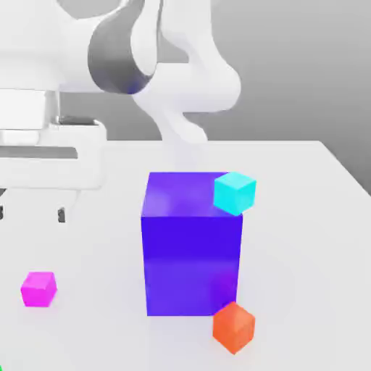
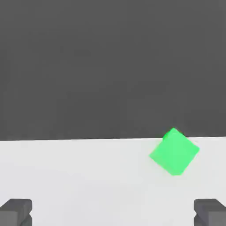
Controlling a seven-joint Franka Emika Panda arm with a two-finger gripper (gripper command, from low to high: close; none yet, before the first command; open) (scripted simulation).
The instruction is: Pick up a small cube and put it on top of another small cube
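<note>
The gripper (image 2: 113, 212) is spread fully wide and nothing is held, presumably readied for a grasp. The small magenta cube (image 1: 38, 288) is found on the table (image 1: 319, 217), near the exterior view's left, well apart from the blue-violet block (image 1: 190, 253). Being cubic, no long axis is presented; it sits flat, seemingly slightly turned.

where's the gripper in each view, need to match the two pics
Exterior view: the gripper hangs at the exterior view's left edge, under the white hand, higher in the picture than the small magenta cube.
Hand view: the gripper shows as two dark grey fingers set wide apart, nothing between them, with a green cube beyond.
Shared landmark: the white table.
</note>
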